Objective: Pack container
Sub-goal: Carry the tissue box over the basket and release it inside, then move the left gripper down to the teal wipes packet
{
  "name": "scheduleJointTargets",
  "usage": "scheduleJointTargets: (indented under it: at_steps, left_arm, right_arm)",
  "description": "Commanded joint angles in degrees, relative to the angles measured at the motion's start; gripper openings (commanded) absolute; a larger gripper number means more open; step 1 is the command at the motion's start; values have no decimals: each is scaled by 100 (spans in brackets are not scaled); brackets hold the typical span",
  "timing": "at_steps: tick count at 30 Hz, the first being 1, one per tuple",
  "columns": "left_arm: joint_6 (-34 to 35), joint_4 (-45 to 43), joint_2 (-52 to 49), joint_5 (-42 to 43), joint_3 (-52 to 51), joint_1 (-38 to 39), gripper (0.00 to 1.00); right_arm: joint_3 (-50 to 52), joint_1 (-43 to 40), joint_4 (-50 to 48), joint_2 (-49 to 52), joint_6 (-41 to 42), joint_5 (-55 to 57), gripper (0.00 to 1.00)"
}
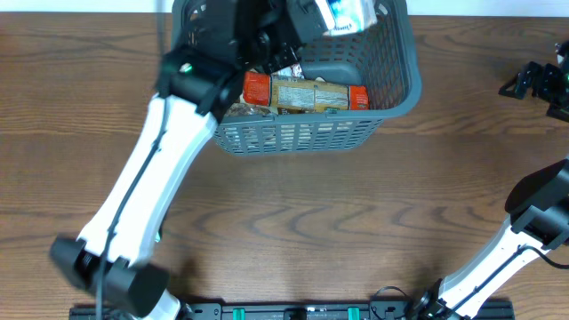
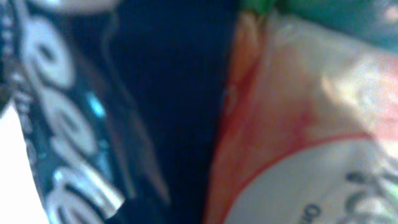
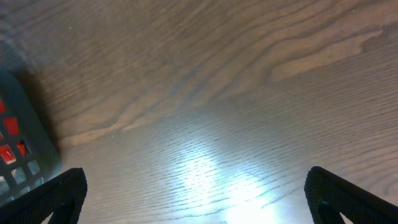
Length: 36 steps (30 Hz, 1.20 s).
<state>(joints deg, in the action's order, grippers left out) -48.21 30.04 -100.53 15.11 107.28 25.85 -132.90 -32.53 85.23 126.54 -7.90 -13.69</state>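
The left gripper [image 1: 289, 31] is inside the container [image 1: 293, 133], and its jaws' state cannot be told. Two blurred packets press against its camera: a dark packet [image 2: 74, 124] with unreadable white lettering and an orange-and-white packet [image 2: 298, 124]. Just nearward lies one long packet [image 1: 307, 94] with orange-red ends. To its right is one white-and-blue packet [image 1: 345, 12]. The right gripper [image 3: 199, 193], well apart, hangs spread above the wooden table [image 3: 217, 93].

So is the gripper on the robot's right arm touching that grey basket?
Apart. The overhead view shows bare table between the right gripper and the container.
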Motion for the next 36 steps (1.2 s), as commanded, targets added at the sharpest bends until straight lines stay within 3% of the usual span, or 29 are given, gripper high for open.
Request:
scheduleJointTargets:
  at_steps: [1,9,10,11,13,15,18,24,30,33,36]
  left_arm:
    - [-258,122,-372,-17,46,-127,6]
    - [-256,601,-1110,-273,46,-317,7]
    - [-254,640,-1113,-273,46,-317,32]
    - [-254,660,-1106,-273,48,-317,50]
    - [-254,660,-1051,-273,48,-317,59]
    - [-251,662,-977,-273,48,-317,61]
    - [-227,717,-745,-273,48,-317,82]
    - [-203,745,208,-382,48,-319,87]
    - [151,1036,1506,-1987,48,-398,93]
    - [914,1816,2063,-2800,48,-693,93]
    - [2052,3088,2518,-2889,48,-1255,94]
  right_arm:
    - [22,-2,42,-33,13,-72,99]
    - [22,-2,55,-33,11,-70,99]
    - [22,-2,55,-33,11,-70,99]
    - [22,-2,55,-33,11,-70,99]
    - [22,-2,52,-33,11,-70,99]
    - [22,-2,55,-33,11,-70,99]
    - [22,-2,55,-33,11,-70,99]
    - [22,-2,55,-33,11,-70,99]
    - [22,-2,55,-33,11,-70,99]
    - [22,-2,55,-33,13,-72,99]
    - [22,0,52,-33,13,-72,99]
